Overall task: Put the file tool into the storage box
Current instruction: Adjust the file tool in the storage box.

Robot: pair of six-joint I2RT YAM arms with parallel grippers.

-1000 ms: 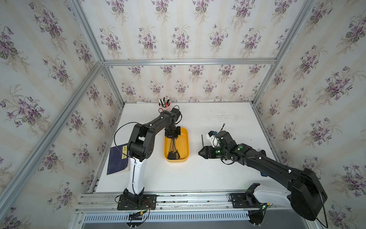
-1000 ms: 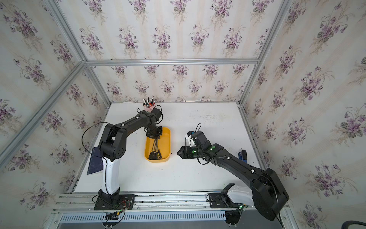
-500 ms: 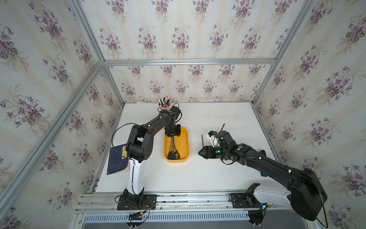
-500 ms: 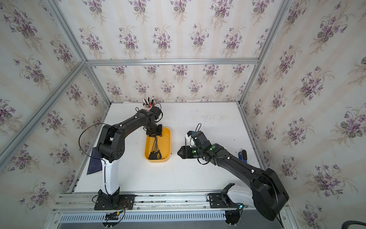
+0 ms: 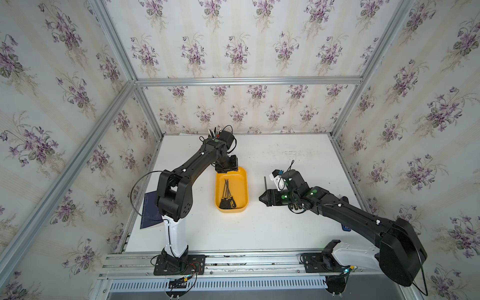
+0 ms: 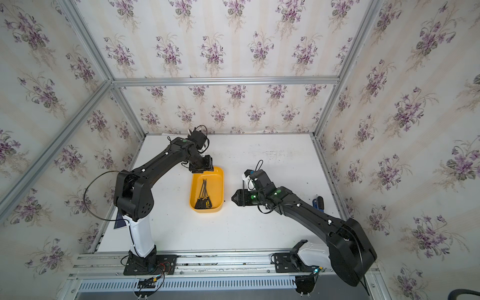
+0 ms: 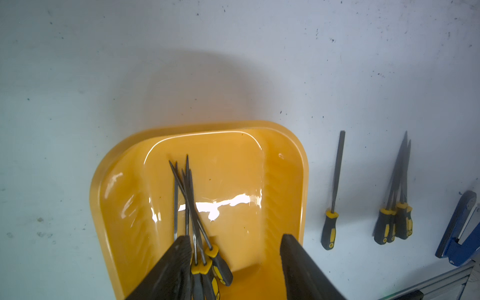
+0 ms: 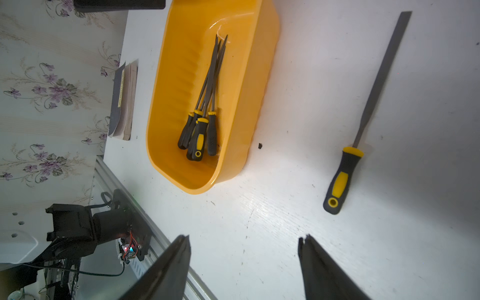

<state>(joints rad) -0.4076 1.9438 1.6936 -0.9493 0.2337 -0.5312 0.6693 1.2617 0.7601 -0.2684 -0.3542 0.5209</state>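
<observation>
The storage box point(image 5: 240, 179) point(image 6: 217, 181) is a shallow yellow-orange tray in the middle of the table, and several black-and-yellow file tools point(image 5: 227, 193) point(image 7: 187, 197) point(image 8: 206, 104) lie in it. My left gripper point(image 5: 226, 166) point(image 7: 235, 242) hangs open over the box's far end, with nothing between its fingers. A single file tool point(image 8: 363, 124) point(image 7: 335, 192) lies on the table to the right of the box. More files point(image 7: 397, 202) lie in a bunch beyond it. To the right of the box, my right gripper point(image 5: 261, 198) point(image 8: 244, 241) hovers open and empty.
A dark notebook point(image 5: 150, 210) point(image 8: 123, 98) lies by the left wall. Pens point(image 5: 213, 132) stand behind the left arm at the back wall. A blue tool point(image 6: 318, 202) point(image 7: 459, 228) lies near the right wall. The aluminium rail point(image 5: 233, 257) runs along the front edge.
My left gripper has opened over the far end of the storage box and drawn back a little. The right arm has not moved.
</observation>
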